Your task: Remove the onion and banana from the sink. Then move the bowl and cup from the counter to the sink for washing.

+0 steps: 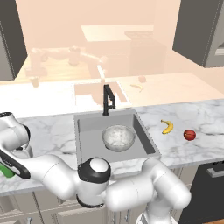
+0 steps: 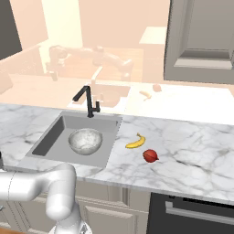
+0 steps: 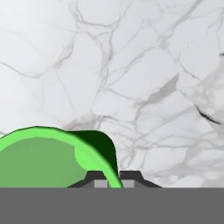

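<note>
The green cup (image 3: 43, 162) stands on the white marble counter (image 3: 144, 65) at the far left, and its wall runs between my gripper's (image 3: 114, 180) two fingertips, which are shut on it. In the left base view the cup (image 1: 5, 171) peeks out under my hand at the left edge. The grey-white speckled bowl (image 1: 118, 138) (image 2: 85, 140) sits inside the grey sink (image 1: 87, 131) (image 2: 52, 139). On the counter right of the sink lie the yellow banana (image 1: 166, 127) (image 2: 135, 141) and the red onion (image 1: 189, 134) (image 2: 150, 156).
A black faucet (image 1: 107, 99) (image 2: 87, 101) rises behind the sink. My arm stretches low across the counter's front edge toward the left. A dark appliance front (image 2: 196, 212) sits below the counter at the right.
</note>
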Tool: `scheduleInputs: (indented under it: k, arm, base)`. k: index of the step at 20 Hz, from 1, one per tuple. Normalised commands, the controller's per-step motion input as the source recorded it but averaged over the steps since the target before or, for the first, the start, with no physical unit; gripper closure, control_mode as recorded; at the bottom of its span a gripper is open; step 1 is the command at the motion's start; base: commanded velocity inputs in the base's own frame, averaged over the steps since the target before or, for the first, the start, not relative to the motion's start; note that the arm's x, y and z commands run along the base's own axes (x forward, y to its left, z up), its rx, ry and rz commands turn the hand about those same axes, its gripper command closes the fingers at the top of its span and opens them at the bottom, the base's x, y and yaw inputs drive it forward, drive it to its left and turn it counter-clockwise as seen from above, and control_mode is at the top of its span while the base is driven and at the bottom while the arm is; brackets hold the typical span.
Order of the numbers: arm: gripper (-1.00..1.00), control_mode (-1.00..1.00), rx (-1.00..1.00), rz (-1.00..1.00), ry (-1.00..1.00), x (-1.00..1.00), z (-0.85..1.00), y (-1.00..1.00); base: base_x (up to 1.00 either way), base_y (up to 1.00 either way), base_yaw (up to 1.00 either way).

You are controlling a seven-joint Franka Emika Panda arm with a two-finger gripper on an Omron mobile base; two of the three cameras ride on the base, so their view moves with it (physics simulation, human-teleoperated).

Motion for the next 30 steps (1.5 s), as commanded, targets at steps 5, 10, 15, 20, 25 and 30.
scheduleInputs:
  k: [5,10,15,20,25,30]
  arm:
    - [1.00,-1.00,0.00,-0.11,0.00,-0.11,0.12,-0.26]
    - [1.00,-1.00,0.00,-0.10,0.00,-0.09,0.12,-0.31]
    - [1.00,-1.00,0.00,-0.07,-0.01,-0.14,0.07,-0.35]
    - [1.00,-1.00,0.00,-0.06,-0.04,-0.15,0.06,-0.33]
    - [1.00,-1.00,0.00,-0.04,-0.01,-0.13,0.09,-0.32]
    - [1.00,-1.00,0.00,-0.02,0.00,-0.09,0.09,-0.33]
  base:
    - [0.00,0.00,0.00]
    - [0.00,0.00,0.00]
    - [0.00,0.00,0.00]
    - [0.00,0.00,0.00]
    - [0.00,0.00,0.00]
    - [0.00,0.00,0.00]
